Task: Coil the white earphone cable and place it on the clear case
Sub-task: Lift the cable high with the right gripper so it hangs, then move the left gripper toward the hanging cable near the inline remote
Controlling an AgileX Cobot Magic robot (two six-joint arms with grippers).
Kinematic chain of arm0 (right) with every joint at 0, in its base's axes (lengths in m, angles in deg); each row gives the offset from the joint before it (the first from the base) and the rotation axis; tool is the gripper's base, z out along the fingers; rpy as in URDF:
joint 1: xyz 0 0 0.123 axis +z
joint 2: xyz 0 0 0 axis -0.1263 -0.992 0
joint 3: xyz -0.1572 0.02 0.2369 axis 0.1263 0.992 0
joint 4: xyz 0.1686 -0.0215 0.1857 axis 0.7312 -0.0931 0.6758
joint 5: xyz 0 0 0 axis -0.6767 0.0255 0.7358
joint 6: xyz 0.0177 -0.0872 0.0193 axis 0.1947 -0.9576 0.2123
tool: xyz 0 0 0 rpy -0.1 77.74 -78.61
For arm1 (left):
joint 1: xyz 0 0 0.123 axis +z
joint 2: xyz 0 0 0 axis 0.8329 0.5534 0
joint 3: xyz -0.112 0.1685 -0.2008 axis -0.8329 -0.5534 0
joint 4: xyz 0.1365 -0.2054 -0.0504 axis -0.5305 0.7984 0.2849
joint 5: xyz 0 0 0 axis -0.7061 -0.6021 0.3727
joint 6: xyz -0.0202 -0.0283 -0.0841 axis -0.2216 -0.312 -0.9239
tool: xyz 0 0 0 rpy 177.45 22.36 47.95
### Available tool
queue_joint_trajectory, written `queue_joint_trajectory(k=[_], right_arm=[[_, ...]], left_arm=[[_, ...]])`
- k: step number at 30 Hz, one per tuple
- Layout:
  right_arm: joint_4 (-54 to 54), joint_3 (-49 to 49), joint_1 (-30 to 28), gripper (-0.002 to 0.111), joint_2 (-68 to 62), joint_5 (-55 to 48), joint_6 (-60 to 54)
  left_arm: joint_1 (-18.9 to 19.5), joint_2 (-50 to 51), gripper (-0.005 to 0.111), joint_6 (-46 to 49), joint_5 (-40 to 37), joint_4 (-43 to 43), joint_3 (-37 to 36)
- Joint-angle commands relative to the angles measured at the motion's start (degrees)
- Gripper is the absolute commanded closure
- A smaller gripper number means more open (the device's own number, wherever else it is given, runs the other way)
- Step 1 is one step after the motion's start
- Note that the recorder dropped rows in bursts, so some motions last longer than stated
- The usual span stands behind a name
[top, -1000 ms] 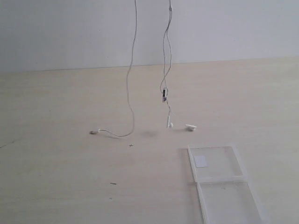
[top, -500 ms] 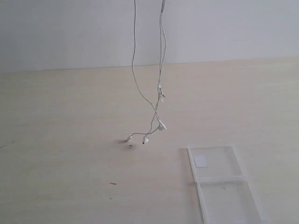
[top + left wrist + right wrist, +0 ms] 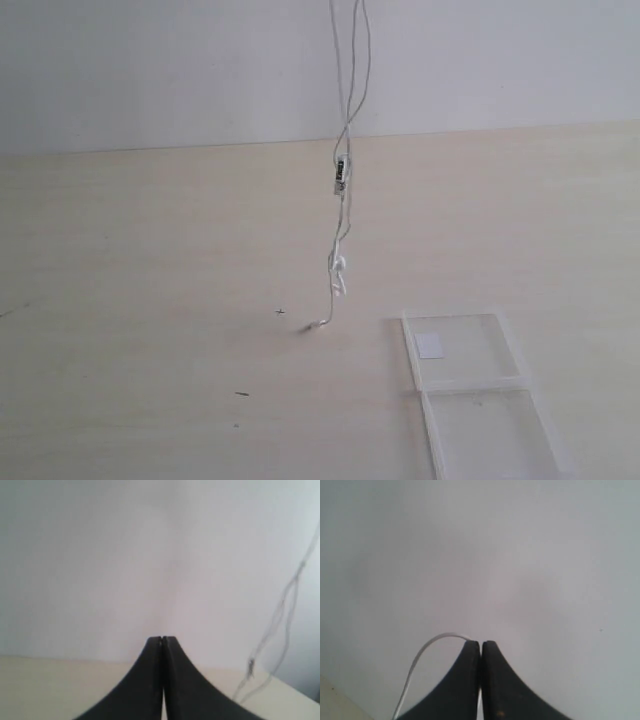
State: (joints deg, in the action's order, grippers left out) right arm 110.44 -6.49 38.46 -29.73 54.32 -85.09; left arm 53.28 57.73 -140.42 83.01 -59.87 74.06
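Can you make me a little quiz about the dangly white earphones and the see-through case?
1. True or false: the white earphone cable is lying coiled on the clear case.
2. What is inside the case? A) a small white sticker B) an earbud C) a coin
3. Fill the gap: the right fingers are ____ on the cable.

Key:
1. False. It hangs down over the table, apart from the case.
2. A
3. shut
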Motion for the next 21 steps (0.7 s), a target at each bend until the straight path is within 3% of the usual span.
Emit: queue_joint_trajectory(k=[1, 10, 15, 21], right_arm=[[-0.29, -0.61, -1.20, 0.108, 0.22, -2.82, 0.40], [-0.29, -0.61, -1.20, 0.108, 0.22, -5.74, 0.26], [-0.29, -0.73, -1.20, 0.108, 0.22, -5.97, -0.16], [-0.29, -5.87, -1.20, 0.108, 0.22, -12.15, -0.16]], left_arm=[[-2.10, 10.57, 0.107, -13.26, 5.26, -14.18, 0.95], [-2.10, 38.18, 0.107, -11.50, 19.05, -28.16, 15.93], [-2.10, 53.81, 0.107, -1.56, 33.22, -28.68, 21.61], [-2.52, 66.92, 0.107, -1.09, 35.30, -28.68, 25.82]])
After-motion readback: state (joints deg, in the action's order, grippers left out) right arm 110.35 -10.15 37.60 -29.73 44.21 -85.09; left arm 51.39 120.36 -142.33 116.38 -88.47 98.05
